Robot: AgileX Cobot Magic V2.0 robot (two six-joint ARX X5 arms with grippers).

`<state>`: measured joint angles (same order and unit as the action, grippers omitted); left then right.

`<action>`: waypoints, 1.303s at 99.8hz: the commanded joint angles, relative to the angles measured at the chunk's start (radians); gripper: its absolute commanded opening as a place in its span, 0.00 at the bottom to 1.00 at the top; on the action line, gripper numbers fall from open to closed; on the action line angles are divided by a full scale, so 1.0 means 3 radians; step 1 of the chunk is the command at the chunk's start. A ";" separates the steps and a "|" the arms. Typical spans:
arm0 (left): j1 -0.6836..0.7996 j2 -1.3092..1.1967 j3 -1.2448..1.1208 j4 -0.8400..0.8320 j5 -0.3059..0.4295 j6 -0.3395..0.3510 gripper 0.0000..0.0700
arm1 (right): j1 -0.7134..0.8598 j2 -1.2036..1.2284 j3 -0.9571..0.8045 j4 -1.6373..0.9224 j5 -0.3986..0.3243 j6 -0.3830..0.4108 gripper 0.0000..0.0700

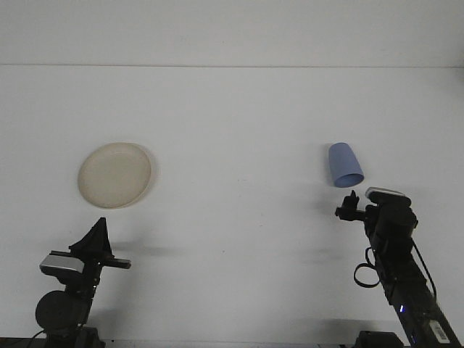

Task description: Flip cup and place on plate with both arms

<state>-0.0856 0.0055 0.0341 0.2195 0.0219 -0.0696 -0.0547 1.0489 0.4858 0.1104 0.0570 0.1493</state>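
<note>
A white table [239, 116] fills the view. A cream plate [115, 175] sits on its left side; a blue cup [344, 164] lies tipped on the right, well apart from the plate. The right gripper [351, 205] hovers just short of the cup's rim; its jaw gap cannot be told. The left gripper [98, 238] waits near the plate, jaws seemingly together. The step appears to be reaching; next, the right arm must close around the cup.

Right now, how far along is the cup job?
Nothing finished. The cup lies on its side on the table, ungrasped. In hand: the right gripper is just short of it. Left: grasp, flip, and set it on the bare plate; the left gripper waits.
</note>
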 commanded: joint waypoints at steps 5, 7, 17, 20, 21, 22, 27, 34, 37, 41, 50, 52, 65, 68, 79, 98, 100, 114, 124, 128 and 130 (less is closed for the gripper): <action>0.0001 -0.0008 -0.0067 0.0036 -0.0008 -0.0008 0.02 | -0.0064 0.0266 -0.0004 0.0216 0.0013 -0.0216 0.77; 0.0001 -0.0008 -0.0067 0.0036 -0.0008 -0.0008 0.02 | -0.0079 0.0315 -0.0004 0.0253 0.0011 -0.0235 0.77; 0.0001 -0.0008 -0.0067 0.0036 -0.0008 -0.0008 0.02 | -0.0175 0.0580 -0.0004 0.0483 -0.0019 -0.0254 0.77; 0.0001 -0.0008 -0.0067 0.0036 -0.0008 -0.0008 0.02 | -0.0206 0.0662 -0.0004 0.0559 -0.0029 -0.0258 0.77; 0.0001 -0.0008 -0.0067 0.0036 -0.0008 -0.0008 0.02 | -0.0217 0.0693 -0.0004 0.0593 -0.0037 -0.0264 0.77; 0.0001 -0.0008 -0.0067 0.0036 -0.0008 -0.0008 0.02 | -0.0226 0.0721 -0.0004 0.0621 -0.0048 -0.0268 0.77; 0.0001 -0.0008 -0.0067 0.0036 -0.0008 -0.0008 0.02 | -0.0270 0.0837 -0.0004 0.0740 -0.0144 -0.0319 0.77; 0.0001 -0.0008 -0.0067 0.0036 -0.0008 -0.0008 0.02 | -0.0332 0.1011 -0.0004 0.0955 -0.0333 -0.0340 0.77; 0.0001 -0.0008 -0.0067 0.0036 -0.0008 -0.0008 0.02 | -0.0357 0.1085 -0.0004 0.1052 -0.0403 -0.0340 0.77; 0.0001 -0.0008 -0.0067 0.0036 -0.0008 -0.0008 0.02 | -0.0379 0.1166 -0.0003 0.1166 -0.0462 -0.0343 0.77; 0.0001 -0.0008 -0.0067 0.0034 -0.0008 -0.0008 0.02 | -0.0408 0.1320 0.0000 0.1382 -0.0549 -0.0385 0.77; 0.0001 -0.0008 -0.0067 0.0036 -0.0008 -0.0008 0.02 | -0.0412 0.1353 0.0000 0.1428 -0.0563 -0.0392 0.77; 0.0001 -0.0008 -0.0067 0.0036 -0.0008 -0.0008 0.02 | -0.0412 0.1525 0.0046 0.1602 -0.0579 -0.0420 0.77; 0.0001 -0.0008 -0.0067 0.0036 -0.0008 -0.0008 0.02 | -0.0412 0.1558 0.0072 0.1611 -0.0581 -0.0435 0.77; 0.0001 -0.0008 -0.0067 0.0036 -0.0008 -0.0008 0.02 | -0.0412 0.1696 0.0198 0.1617 -0.0647 -0.0479 0.77; 0.0001 -0.0008 -0.0067 0.0036 -0.0008 -0.0008 0.02 | -0.0412 0.1947 0.0436 0.1620 -0.0675 -0.0502 0.77; 0.0001 -0.0008 -0.0067 0.0036 -0.0008 -0.0008 0.02 | -0.0412 0.1973 0.0462 0.1621 -0.0693 -0.0504 0.77; 0.0001 -0.0008 -0.0067 0.0034 -0.0008 -0.0008 0.02 | -0.0412 0.2145 0.0622 0.1625 -0.0797 -0.0502 0.76; 0.0001 -0.0008 -0.0067 0.0036 -0.0008 -0.0008 0.02 | -0.0411 0.2251 0.0703 0.1630 -0.0829 -0.0501 0.67; 0.0001 -0.0008 -0.0067 0.0036 -0.0008 -0.0008 0.02 | -0.0412 0.2271 0.0715 0.1631 -0.0832 -0.0502 0.57; 0.0001 -0.0008 -0.0067 0.0036 -0.0008 -0.0008 0.02 | -0.0412 0.2281 0.0718 0.1634 -0.0834 -0.0504 0.52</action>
<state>-0.0856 0.0055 0.0341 0.2195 0.0219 -0.0696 -0.1768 1.7065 0.6865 0.5884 -0.1886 0.0067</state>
